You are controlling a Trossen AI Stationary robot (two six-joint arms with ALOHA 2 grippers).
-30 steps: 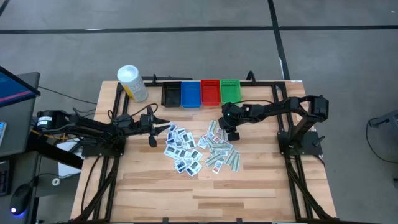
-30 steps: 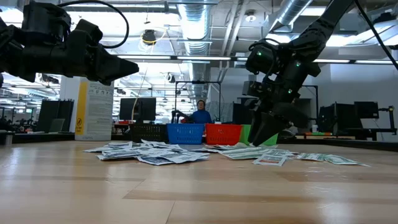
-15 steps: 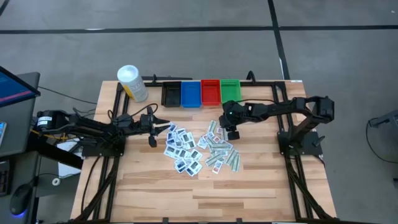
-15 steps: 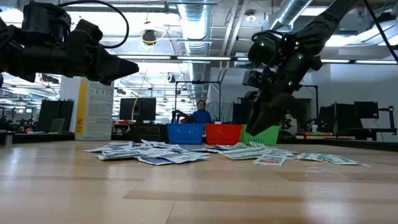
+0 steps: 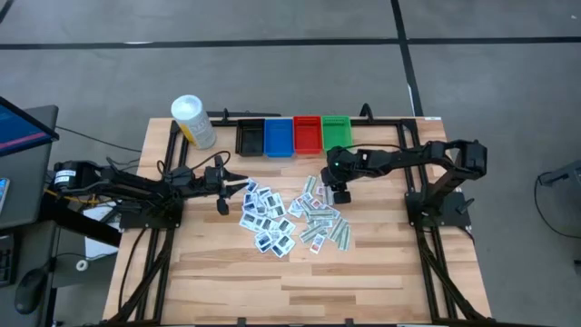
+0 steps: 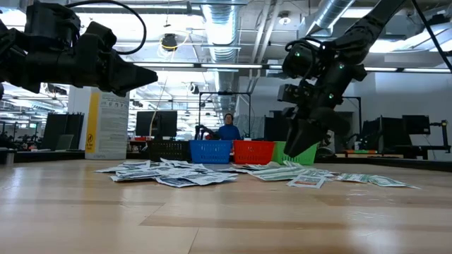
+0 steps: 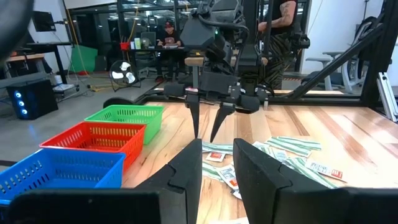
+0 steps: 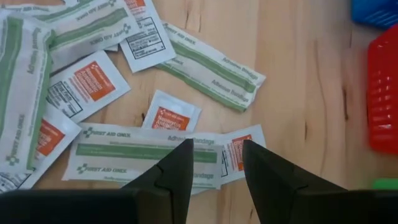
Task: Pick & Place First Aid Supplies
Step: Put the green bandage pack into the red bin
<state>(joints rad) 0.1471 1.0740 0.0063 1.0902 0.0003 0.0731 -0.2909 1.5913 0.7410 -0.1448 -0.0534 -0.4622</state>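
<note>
The first aid supplies lie loose on the wooden table in two patches: white packets with dark marks [image 5: 266, 220] and pale green-grey strips [image 5: 321, 221]. My right gripper [image 5: 339, 194] hangs open, slanting down, just above the far edge of the green-grey patch. Nothing is between its fingers [image 8: 180, 168]. Below them lie a long green-striped strip [image 8: 143, 158] and a small orange-marked packet [image 8: 171, 115]. My left gripper [image 5: 234, 184] waits level and open, left of the white packets.
Black [image 5: 250, 136], blue [image 5: 278, 136], red [image 5: 308, 133] and green [image 5: 336, 132] bins stand in a row along the far edge. A white-capped, mostly white cylinder with a yellow stripe [image 5: 192, 121] stands at the far left. Bare wood stretches toward the near edge [image 5: 300, 291]. People sit in the room behind.
</note>
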